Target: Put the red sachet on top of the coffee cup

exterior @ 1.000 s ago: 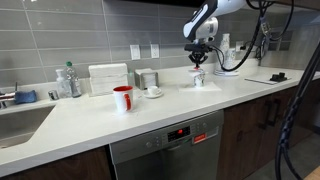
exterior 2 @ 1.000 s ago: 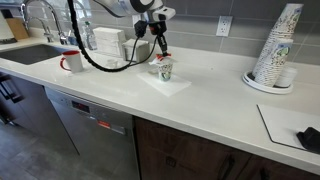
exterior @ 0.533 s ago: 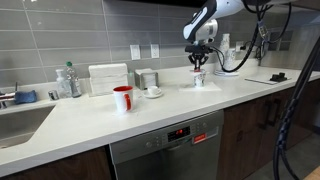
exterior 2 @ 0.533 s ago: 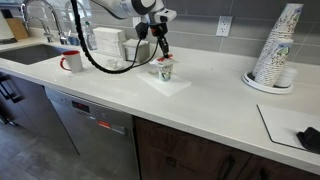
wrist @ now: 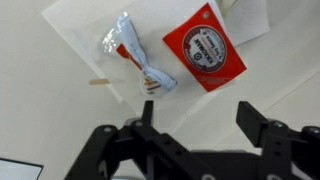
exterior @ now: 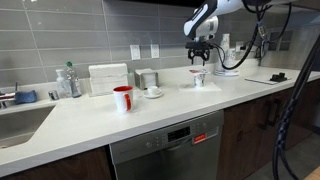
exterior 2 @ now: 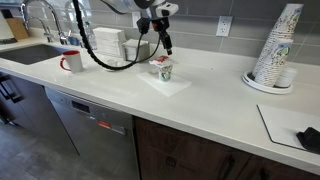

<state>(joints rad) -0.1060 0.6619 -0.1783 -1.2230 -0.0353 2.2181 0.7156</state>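
Note:
The red sachet (wrist: 205, 60) lies flat on top of the coffee cup, whose rim it hides in the wrist view. In both exterior views the small whitish coffee cup (exterior: 198, 78) (exterior 2: 163, 72) stands on a white napkin (exterior 2: 170, 85), with the sachet (exterior 2: 163, 61) as a red patch across its mouth. My gripper (wrist: 205, 125) (exterior: 200, 48) (exterior 2: 163, 42) hangs above the cup, clear of it. Its jaws stand wide apart with nothing between them.
A torn white-and-blue packet (wrist: 135, 60) lies on top of the cup beside the red sachet. A tall white-and-red mug (exterior: 122, 98), a white cup on a saucer (exterior: 153, 91), a stack of paper cups (exterior 2: 275, 55) and a sink (exterior: 20, 120) share the counter.
The jaws have opened and let go of the red sachet, which stays on the cup. The gripper has risen away from the cup.

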